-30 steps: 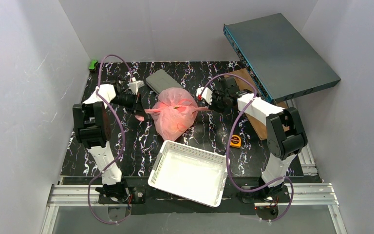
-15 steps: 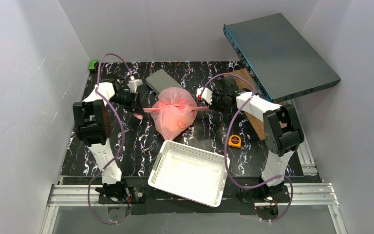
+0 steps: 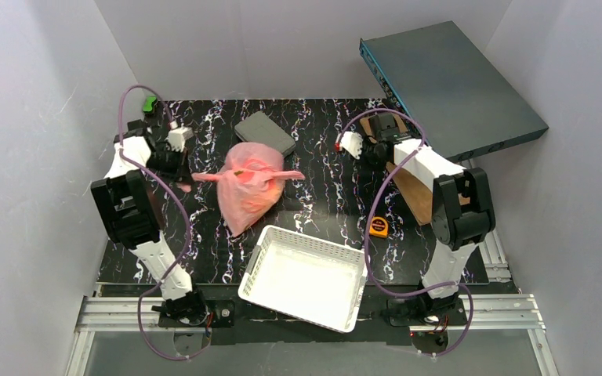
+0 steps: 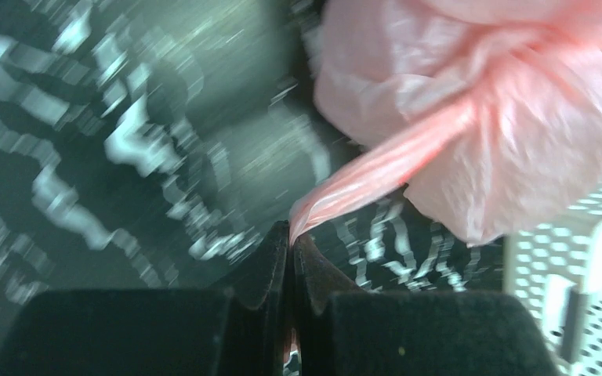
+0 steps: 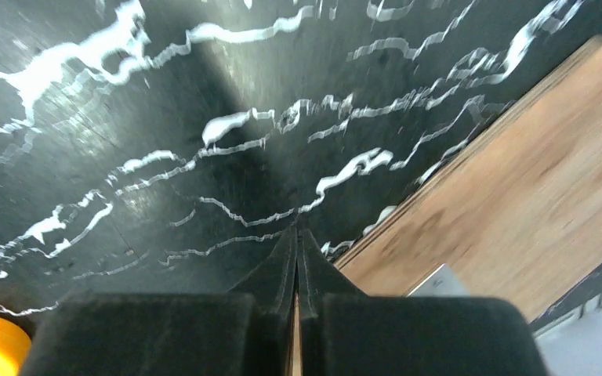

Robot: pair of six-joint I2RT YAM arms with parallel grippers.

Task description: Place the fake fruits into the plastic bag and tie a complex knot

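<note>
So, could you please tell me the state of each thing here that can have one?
Translucent pink plastic bag: knotted shut, lying on the black marbled table.
Left end effector: shut on the bag's pink handle strip.
Right end effector: shut, empty, apart from the bag.
White lattice plastic basket: empty.

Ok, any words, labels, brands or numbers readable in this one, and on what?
No text can be read anywhere.
On the tape measure: a dark marking on its yellow top, too small to read.
On the pink plastic bag, the white basket and the dark flat case: no lettering visible.
</note>
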